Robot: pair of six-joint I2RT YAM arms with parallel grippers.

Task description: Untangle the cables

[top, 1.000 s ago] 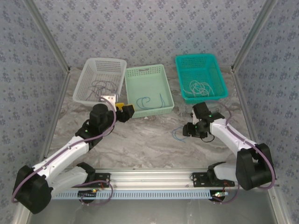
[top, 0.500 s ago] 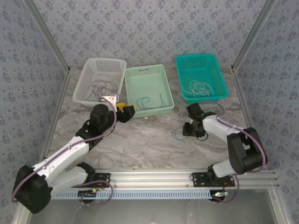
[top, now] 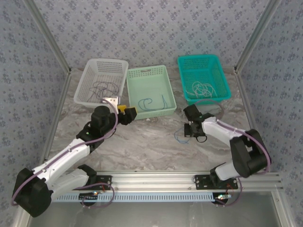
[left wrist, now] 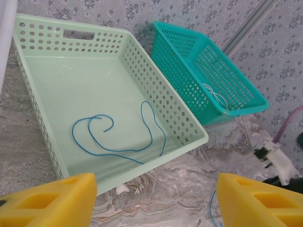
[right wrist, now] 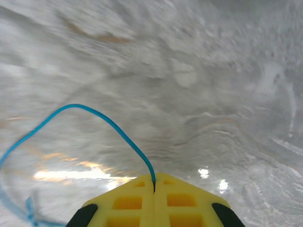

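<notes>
Right fingers (right wrist: 137, 188) pinch the blue cable (right wrist: 110, 121), its loop arching away leftward.

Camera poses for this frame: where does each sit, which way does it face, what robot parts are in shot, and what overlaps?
Top external: above and behind the bases, looking down on the table; both arms, left hand and right hand show.
Left wrist: on the left arm, facing across the green basket toward the teal basket; its open yellow fingers show.
Right wrist: low over the marble; its fingers shut on the loose blue cable.
Shared: top and left wrist both show the green basket holding a second blue cable.
</notes>
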